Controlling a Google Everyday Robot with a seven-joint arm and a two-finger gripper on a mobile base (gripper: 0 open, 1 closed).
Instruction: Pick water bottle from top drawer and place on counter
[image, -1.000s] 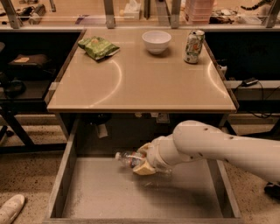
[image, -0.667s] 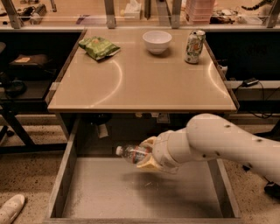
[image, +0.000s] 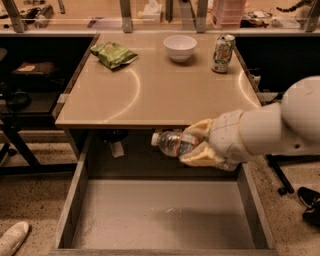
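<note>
Camera view, gripper (image: 196, 144): fingers clamped on the water bottle (image: 171, 143). Bottle lies sideways, white cap to the left, in the air above the open top drawer (image: 70, 200), just below the front edge of the counter (image: 165, 90). On the counter: white bowl (image: 180, 47), drink can (image: 222, 53), green bag (image: 114, 53).

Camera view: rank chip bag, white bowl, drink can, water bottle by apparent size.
chip bag
white bowl
drink can
The water bottle, in the pincer above the drawer, is nearer and half hidden: unranked.
</note>
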